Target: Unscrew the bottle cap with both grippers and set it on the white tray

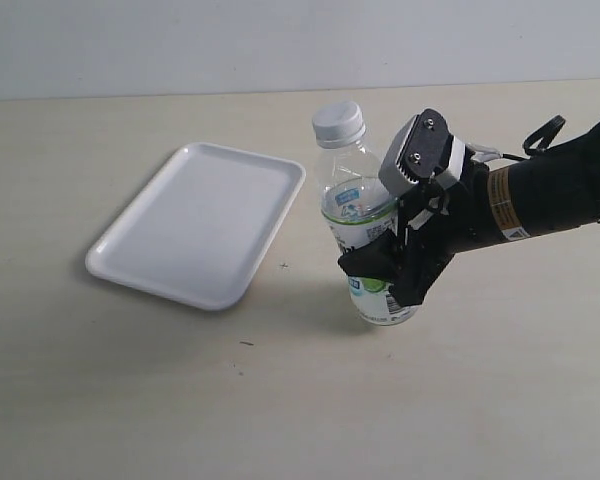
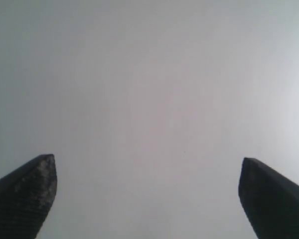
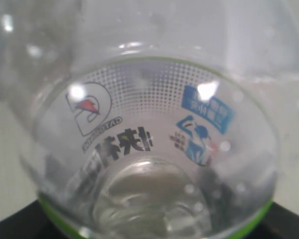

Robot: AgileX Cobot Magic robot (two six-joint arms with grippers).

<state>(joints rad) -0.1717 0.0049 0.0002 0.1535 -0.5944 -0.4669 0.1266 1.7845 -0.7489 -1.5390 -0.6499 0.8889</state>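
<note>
1. Beige worktop [image 1: 130, 400], plain and matte, carries everything in the scene.
2. White tray [image 1: 160, 285], flat and rectangular with a low rim, lies on the left side of the exterior view. Nothing is in it, so the placing step is not done.
3. Clear plastic bottle [image 1: 355, 205] with a green-and-white label stands near the middle, just beside the tray's right end but apart from it. It leans slightly.
4. Black right pincer [image 1: 380, 275] reaches in from the right and pinches the bottle's lower body around the label. Its wrist view is filled by the bottle wall at very close range. The holding half of the job looks in place.
5. Left pincer [image 2: 147, 172] is absent from the exterior view. Its own camera shows two dark fingertips spread wide, nothing between them, against a blank grey surface. It appears well away from the bottle.
6. White ribbed bottle cap [image 1: 337, 120] sits on the bottle's neck, untouched. Gripping it, unscrewing it and carrying it to the tray are all left to do.
</note>
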